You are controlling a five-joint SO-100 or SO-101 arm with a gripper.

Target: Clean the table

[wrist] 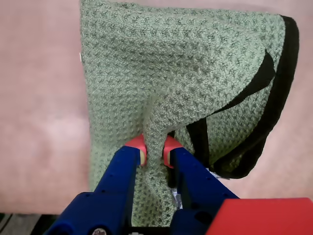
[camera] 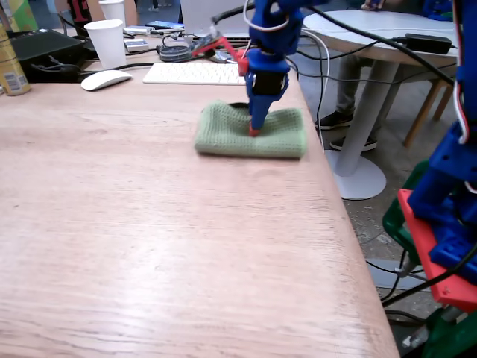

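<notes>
A folded green knitted cloth (camera: 223,130) with a black edge lies on the pale wood-grain table (camera: 149,246) near its right edge. My blue gripper (camera: 255,131) with red tips points straight down onto the cloth's middle. In the wrist view the gripper (wrist: 155,152) is shut on a pinched ridge of the cloth (wrist: 171,63), with the red fingertips (wrist: 136,145) pressed on either side of the fold. The cloth rests on the table.
At the far edge are a white keyboard (camera: 190,73), a white mouse (camera: 105,80), a paper cup (camera: 106,42), a can (camera: 11,71) and cables (camera: 175,51). A round white pedestal table (camera: 373,45) stands beyond the right edge. The blue and red lower part of my arm (camera: 443,216) is at right.
</notes>
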